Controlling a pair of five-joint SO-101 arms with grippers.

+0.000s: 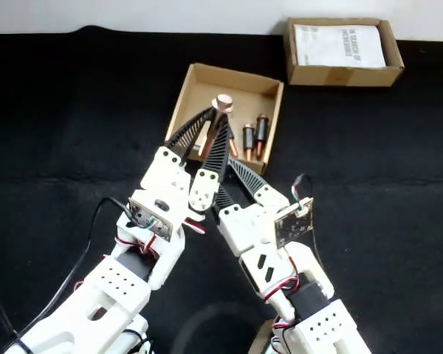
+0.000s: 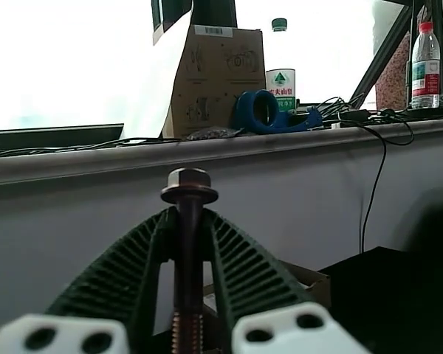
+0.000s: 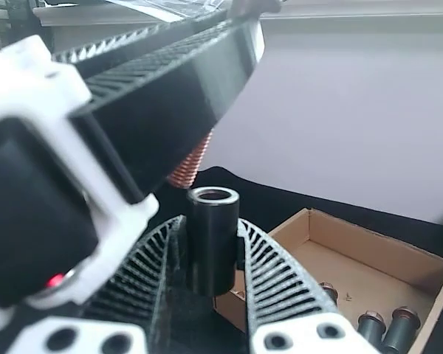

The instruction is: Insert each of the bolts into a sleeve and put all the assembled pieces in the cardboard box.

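Copper bolt (image 2: 189,193), held in my left pincer (image 2: 186,221), hangs a bit off the black round sleeve (image 3: 213,243) my right pincer (image 3: 211,224) squeezes; pushing could hit its rim.

Upper right of the high view: a white printed sheet (image 1: 338,46) lies in a small carton (image 1: 345,75), several lines of dark print on it, too fine to read. In the left wrist view, top centre, a tall brown carton (image 2: 221,81) carries a barcode sticker (image 2: 213,31) and line drawings, digits unreadable. Beside it, a bottle (image 2: 280,77) shows a green triangle mark on a white label. At far right, a second bottle (image 2: 426,59) has a red-and-green label, nothing legible.
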